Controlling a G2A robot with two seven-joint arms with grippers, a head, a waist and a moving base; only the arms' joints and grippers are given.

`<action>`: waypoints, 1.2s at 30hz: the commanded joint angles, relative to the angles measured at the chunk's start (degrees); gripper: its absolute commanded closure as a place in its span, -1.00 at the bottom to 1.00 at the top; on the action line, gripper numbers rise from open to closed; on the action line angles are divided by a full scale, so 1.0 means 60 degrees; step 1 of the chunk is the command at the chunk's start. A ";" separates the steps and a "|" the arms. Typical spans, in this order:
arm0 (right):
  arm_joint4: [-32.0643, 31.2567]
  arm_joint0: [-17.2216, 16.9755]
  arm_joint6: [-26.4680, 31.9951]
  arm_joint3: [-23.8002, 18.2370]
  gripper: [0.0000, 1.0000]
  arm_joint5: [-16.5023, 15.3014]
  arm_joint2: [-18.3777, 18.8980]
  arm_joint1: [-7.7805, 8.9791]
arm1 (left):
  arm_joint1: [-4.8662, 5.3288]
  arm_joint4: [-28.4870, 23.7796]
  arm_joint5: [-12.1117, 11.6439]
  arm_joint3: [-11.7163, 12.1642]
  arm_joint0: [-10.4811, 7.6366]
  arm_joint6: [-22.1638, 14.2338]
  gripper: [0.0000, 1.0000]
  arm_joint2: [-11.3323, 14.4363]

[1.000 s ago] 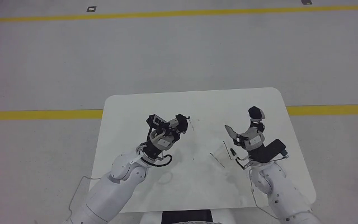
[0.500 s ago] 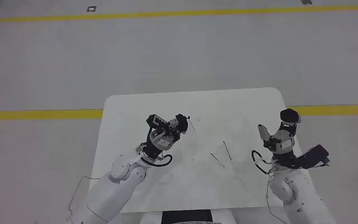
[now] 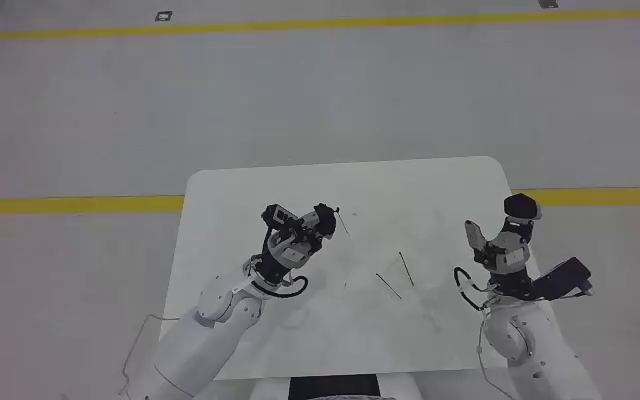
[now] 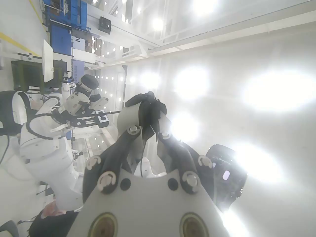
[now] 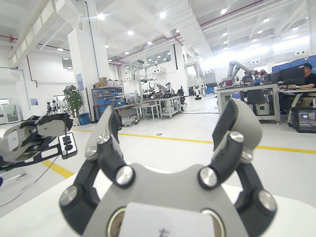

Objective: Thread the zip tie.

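Observation:
My left gripper hovers over the middle of the white table, shut on a thin black zip tie that sticks out from its fingertips. In the left wrist view the gripper has its fingers pressed together. The right wrist view shows that gripper from afar, with the zip tie hanging from it. My right gripper stands at the table's right edge, open and holding nothing; its ribbed pads are spread wide apart around the gripper.
Two more black zip ties lie loose on the table between the arms, one nearer the front and one just right of it. Yellow floor lines run past the table.
My right arm has pulled back from beside the loose zip ties to the table's right edge, gripper still open. The left arm has held still with its zip tie.

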 commanded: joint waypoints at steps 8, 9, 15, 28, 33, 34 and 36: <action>0.0000 0.0000 0.0000 0.0000 -1.00 0.0000 0.0000 0.0000 | 0.0009 -0.0374 0.0000 -0.0203 0.0261 -0.0977 1.00 -0.0299; 0.0000 0.0000 0.0000 0.0000 -1.00 0.0000 0.0000 0.0000 | 0.0011 -0.0499 0.0000 -0.0240 0.0320 -0.1242 1.00 -0.0367; 0.0000 0.0000 0.0000 0.0000 -1.00 0.0000 0.0000 0.0000 | 0.0000 -0.0932 0.0000 -0.0295 0.0635 -0.2512 1.00 -0.0787; 0.0000 0.0000 0.0000 0.0000 -1.00 0.0000 0.0000 0.0000 | 0.0000 -0.0932 0.0000 -0.0295 0.0635 -0.2512 1.00 -0.0787; 0.0000 0.0000 0.0000 0.0000 -1.00 0.0000 0.0000 0.0000 | 0.0000 -0.0932 0.0000 -0.0295 0.0635 -0.2512 1.00 -0.0787; 0.0000 0.0000 0.0000 0.0000 -1.00 0.0000 0.0000 0.0000 | 0.0000 -0.0932 0.0000 -0.0295 0.0635 -0.2512 1.00 -0.0787; 0.0000 0.0000 0.0000 0.0000 -1.00 0.0000 0.0000 0.0000 | 0.0000 -0.0932 0.0000 -0.0295 0.0635 -0.2512 1.00 -0.0787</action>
